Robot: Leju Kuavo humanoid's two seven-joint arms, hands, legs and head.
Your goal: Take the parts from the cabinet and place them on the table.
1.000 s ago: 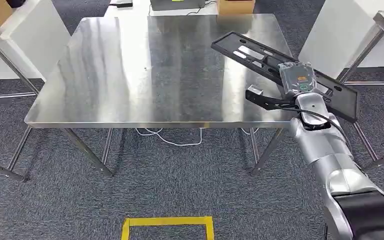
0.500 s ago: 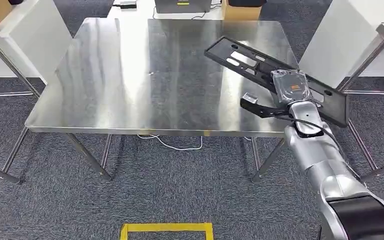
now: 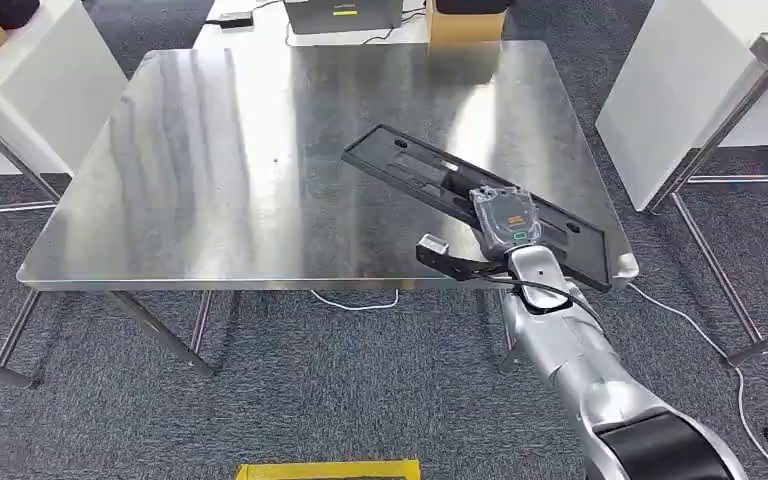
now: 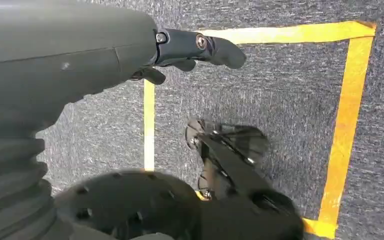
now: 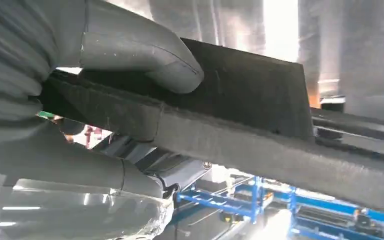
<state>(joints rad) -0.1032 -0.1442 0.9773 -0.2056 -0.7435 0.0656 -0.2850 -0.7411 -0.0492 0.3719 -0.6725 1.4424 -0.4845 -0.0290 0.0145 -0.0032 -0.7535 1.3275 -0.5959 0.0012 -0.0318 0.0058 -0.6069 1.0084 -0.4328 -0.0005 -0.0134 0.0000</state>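
Observation:
A long flat black part (image 3: 430, 172) with cut-out slots lies slanted over the steel table's (image 3: 210, 180) near right corner, its near end past the front edge. My right hand (image 3: 506, 222) grips that part near its middle. In the right wrist view the thick grey thumb (image 5: 145, 55) presses on the black part (image 5: 260, 125) and the fingers close under it. Whether the part touches the tabletop, I cannot tell. In the left wrist view my left hand (image 4: 190, 50) hangs over the carpet, one dark finger stretched out, holding nothing.
A laptop (image 3: 340, 14) and a cardboard box (image 3: 465, 20) stand beyond the table's far edge. White panels (image 3: 680, 80) flank it on both sides. Another steel table's legs (image 3: 720, 270) stand at the right. Yellow floor tape (image 3: 325, 468) marks the carpet before me.
The view has shifted as I came closer to the table. The black part in my right hand now reaches further over the tabletop, toward its middle.

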